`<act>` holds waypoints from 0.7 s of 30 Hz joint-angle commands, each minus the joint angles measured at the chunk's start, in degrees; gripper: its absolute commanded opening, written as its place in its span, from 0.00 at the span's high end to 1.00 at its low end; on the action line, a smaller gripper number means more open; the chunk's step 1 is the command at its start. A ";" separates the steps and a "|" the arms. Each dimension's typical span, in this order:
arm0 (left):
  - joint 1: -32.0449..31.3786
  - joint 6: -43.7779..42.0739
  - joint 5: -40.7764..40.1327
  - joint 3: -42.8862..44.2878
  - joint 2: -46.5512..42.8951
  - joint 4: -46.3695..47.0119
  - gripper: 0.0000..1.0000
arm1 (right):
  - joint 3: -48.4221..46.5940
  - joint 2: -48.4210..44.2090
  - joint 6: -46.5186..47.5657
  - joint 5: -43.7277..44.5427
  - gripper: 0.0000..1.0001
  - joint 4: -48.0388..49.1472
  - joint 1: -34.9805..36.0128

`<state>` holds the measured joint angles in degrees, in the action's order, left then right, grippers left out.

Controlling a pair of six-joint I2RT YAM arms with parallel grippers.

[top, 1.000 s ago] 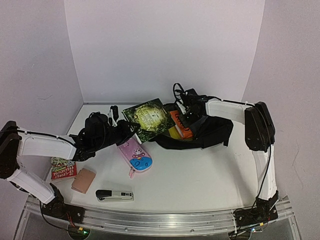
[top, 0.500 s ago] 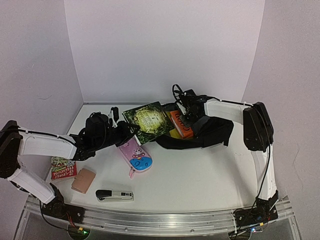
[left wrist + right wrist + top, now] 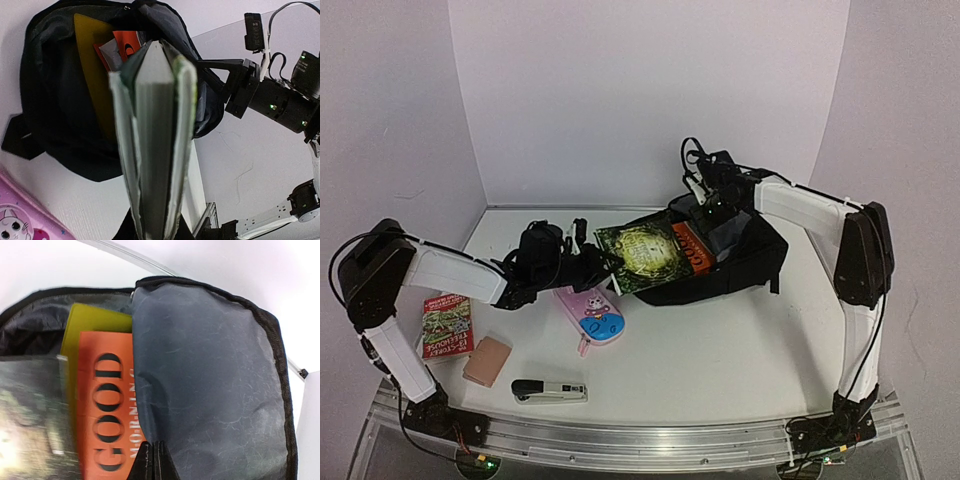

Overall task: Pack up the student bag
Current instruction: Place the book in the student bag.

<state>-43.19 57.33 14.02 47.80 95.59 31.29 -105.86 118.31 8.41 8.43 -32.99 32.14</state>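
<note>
The student bag (image 3: 745, 268), black with grey lining (image 3: 210, 380), lies at the back right with its mouth facing left. My right gripper (image 3: 712, 205) is shut on the edge of the lining (image 3: 154, 460) and holds the upper flap raised. Inside lie an orange book (image 3: 102, 405) lettered "GOOD MORNING" and a yellow sheet (image 3: 95, 320). My left gripper (image 3: 595, 262) is shut on a green book (image 3: 645, 250), whose far end sits in the bag's mouth. In the left wrist view the book (image 3: 152, 140) is edge-on, pointing into the bag (image 3: 55, 100).
A pink pencil case (image 3: 592, 313) lies just in front of the left gripper. A red book (image 3: 445, 325), a small tan block (image 3: 486, 361) and a black stapler (image 3: 548, 390) lie near the front left. White walls close in the back and sides.
The right gripper has shut on the bag's flap and lifted it, widening the mouth. The left arm has carried the green book to the right, into the opening.
</note>
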 commanded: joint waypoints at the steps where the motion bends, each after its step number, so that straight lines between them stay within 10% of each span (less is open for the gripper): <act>1: 0.97 2.72 5.87 6.70 3.64 13.95 1.00 | -0.34 -4.94 -2.04 -4.36 1.00 0.54 0.55; 21: 6.25 25.50 8.84 9.58 22.44 35.15 1.00 | 0.98 -5.34 -3.81 -7.99 1.00 -0.20 0.55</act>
<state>-38.32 80.44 26.18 55.85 120.07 56.78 -104.95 117.43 6.06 3.67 -34.53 31.55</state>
